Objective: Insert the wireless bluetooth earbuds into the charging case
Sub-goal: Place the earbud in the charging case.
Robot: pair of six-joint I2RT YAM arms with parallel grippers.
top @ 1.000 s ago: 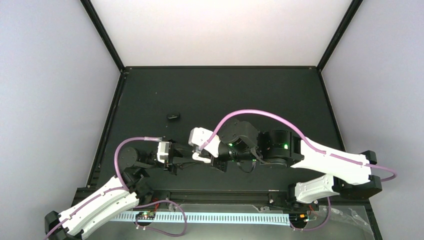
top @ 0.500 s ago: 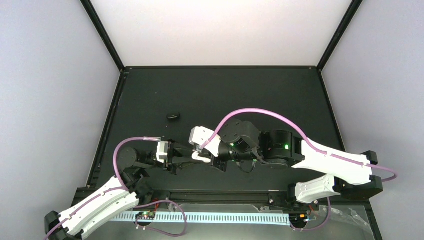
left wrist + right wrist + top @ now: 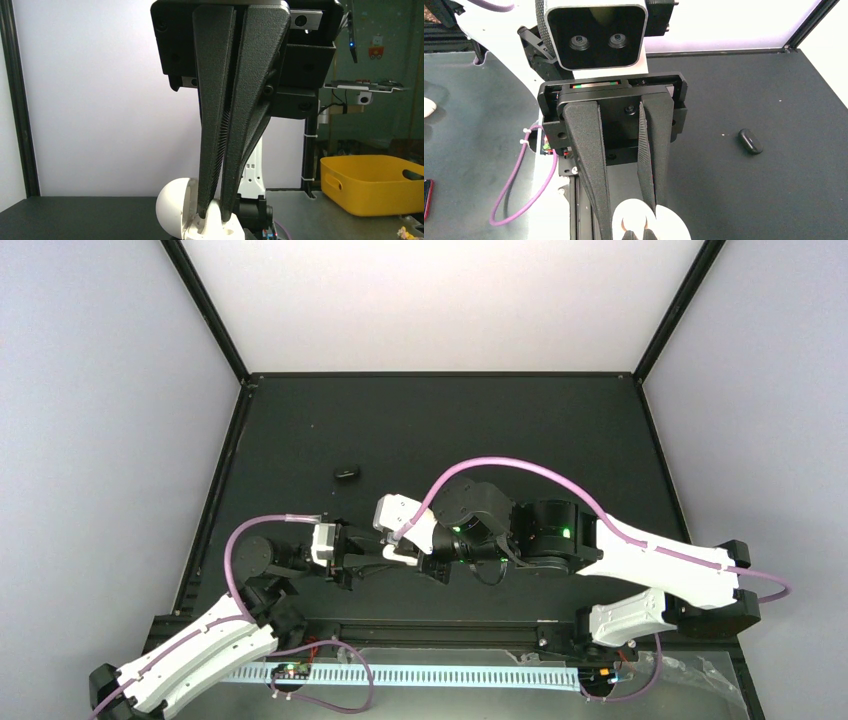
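Note:
The white charging case (image 3: 634,216) is open, with its round lid (image 3: 172,207) swung aside. My right gripper (image 3: 629,222) is shut on the case's base, one finger on its outer side and the other by the hinge. My left gripper (image 3: 212,216) is nearly shut on a small white rounded piece (image 3: 215,212) that looks like a white earbud, standing in the case's base (image 3: 222,231). In the top view the two grippers meet at the case (image 3: 400,556) near the front middle of the table. The other earbuds are out of view.
A small black oval object (image 3: 346,473) lies alone on the black table, behind and left of the grippers; it also shows in the right wrist view (image 3: 750,141). A yellow bin (image 3: 370,182) stands beyond the table. Black frame posts stand at the back corners.
The right arm and its wrist have shifted slightly to the left. The left arm and the case have stayed almost still.

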